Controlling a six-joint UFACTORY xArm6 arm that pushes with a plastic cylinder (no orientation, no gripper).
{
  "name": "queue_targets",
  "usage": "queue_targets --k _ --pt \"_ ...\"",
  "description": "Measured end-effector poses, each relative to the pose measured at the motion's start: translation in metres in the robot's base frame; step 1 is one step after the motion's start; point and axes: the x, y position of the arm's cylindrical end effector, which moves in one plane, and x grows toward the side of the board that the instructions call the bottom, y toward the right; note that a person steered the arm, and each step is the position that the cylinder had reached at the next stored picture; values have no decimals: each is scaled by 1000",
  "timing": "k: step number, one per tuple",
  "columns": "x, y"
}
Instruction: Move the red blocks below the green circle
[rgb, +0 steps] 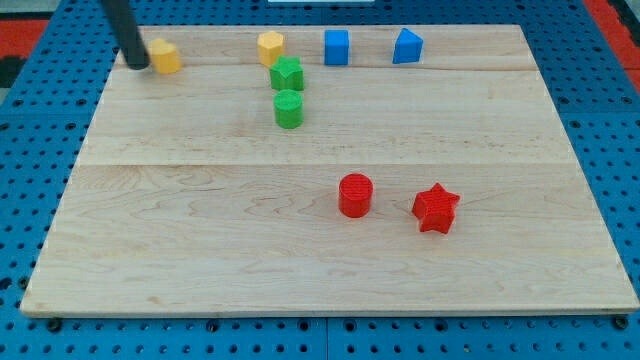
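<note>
A red cylinder (355, 195) and a red star (436, 209) lie side by side right of the board's middle, toward the view's bottom. A green circle block (289, 109) sits near the view's top centre, with a green star (287, 74) touching it just above. My tip (137, 65) is at the view's top left, right beside the left side of a yellow block (166, 56), far from the red blocks.
A yellow hexagon block (271, 46) sits just above the green star. A blue cube (336, 46) and another blue block (407, 46) lie along the top edge. The wooden board (200, 250) rests on a blue pegboard table.
</note>
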Motion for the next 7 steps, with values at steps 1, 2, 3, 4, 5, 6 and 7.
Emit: queue_targets --k 1,2,3,4,5,6,7 --pt "-11 40" --pt "-4 -19" --pt "64 31" --pt "108 46" --pt "122 20" --pt "133 -5" --pt "153 -30"
